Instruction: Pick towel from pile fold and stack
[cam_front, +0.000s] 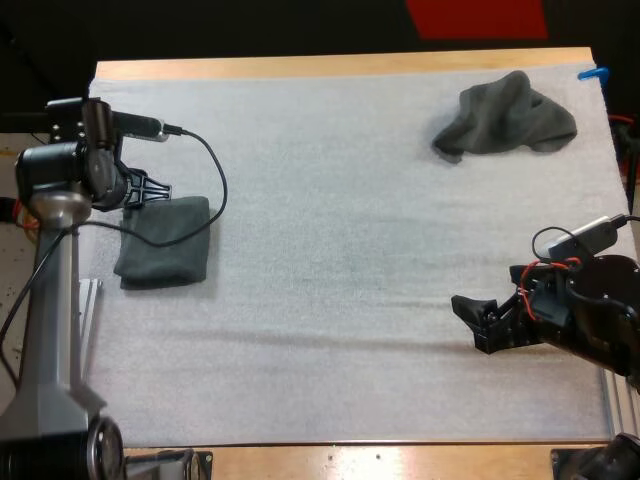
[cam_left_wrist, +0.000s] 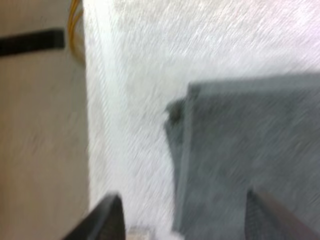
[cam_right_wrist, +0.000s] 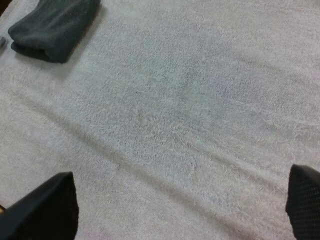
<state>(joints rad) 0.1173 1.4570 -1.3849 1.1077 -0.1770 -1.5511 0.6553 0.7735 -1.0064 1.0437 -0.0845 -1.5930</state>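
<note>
A folded dark grey-green towel (cam_front: 165, 243) lies near the left edge of the white mat (cam_front: 340, 260). My left gripper (cam_front: 153, 191) hovers at its far edge, open, with nothing between the fingers. From the left wrist, the folded towel (cam_left_wrist: 250, 150) sits under and ahead of one finger, and the left gripper (cam_left_wrist: 185, 222) stands apart above the mat. A crumpled towel (cam_front: 505, 118) lies at the far right. My right gripper (cam_front: 475, 325) is open over bare mat at the near right. The right gripper (cam_right_wrist: 175, 205) is spread wide, and the folded towel (cam_right_wrist: 52, 25) lies far ahead of it.
The mat's left edge (cam_left_wrist: 92, 125) runs close beside the folded towel, with the floor and cables beyond it. A wide stretch of mat (cam_right_wrist: 190, 115) separates the two towels.
</note>
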